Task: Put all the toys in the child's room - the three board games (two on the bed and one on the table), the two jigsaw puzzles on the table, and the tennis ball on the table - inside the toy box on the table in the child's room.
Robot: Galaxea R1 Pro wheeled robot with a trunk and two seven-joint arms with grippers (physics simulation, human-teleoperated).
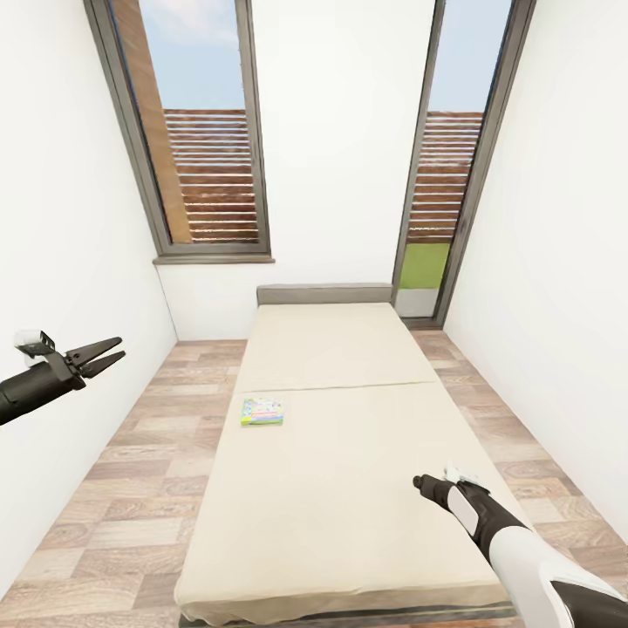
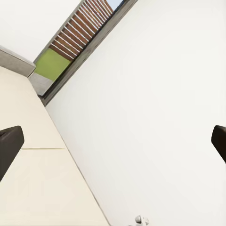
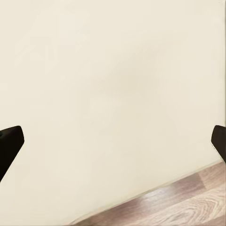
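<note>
A small board game [image 1: 262, 411] with colourful cartoon art lies flat on the beige bed [image 1: 349, 488], near its left edge and about midway along; its print is too small to read. The left pincer [image 1: 112, 352] hangs over the wood floor [image 1: 131, 488] with jaws apart, empty. The right pincer [image 1: 419, 481] hovers low above the mattress, its fingers spread wide in the wrist view.

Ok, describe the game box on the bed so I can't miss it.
Find the beige bed running toward the windows. Near its left edge, about halfway along, lies a small flat board game with colourful cartoon art, the sole object on the plain mattress.
</note>
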